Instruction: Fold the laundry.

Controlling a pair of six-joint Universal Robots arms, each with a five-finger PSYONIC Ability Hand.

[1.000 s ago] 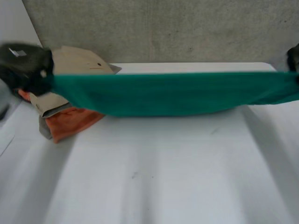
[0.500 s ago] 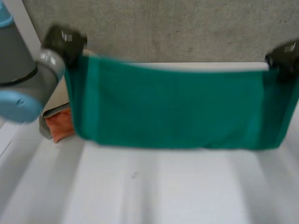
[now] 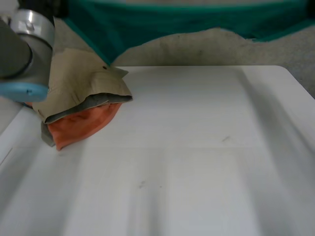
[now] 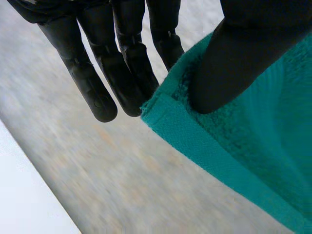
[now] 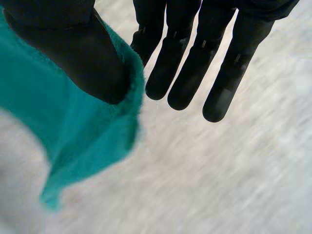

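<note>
The green towel (image 3: 162, 24) hangs stretched high above the far edge of the table (image 3: 197, 172), with its long axis going left to right. The left hand (image 4: 234, 68) and the right hand (image 5: 83, 53) each pinch one end of it, thumb against fingers. I think both should come down evenly with the towel taut, clear of the clothes pile (image 3: 83, 108) at the far left corner.

right hand (image 5: 214, 48) — thumb pins green towel (image 5: 73, 131) against a finger | other fingers straight

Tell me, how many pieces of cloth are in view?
4: a green terry towel held up above the far edge of the white table, and a beige cloth, a grey cloth and an orange cloth piled at its left. The pile may hide more.
</note>
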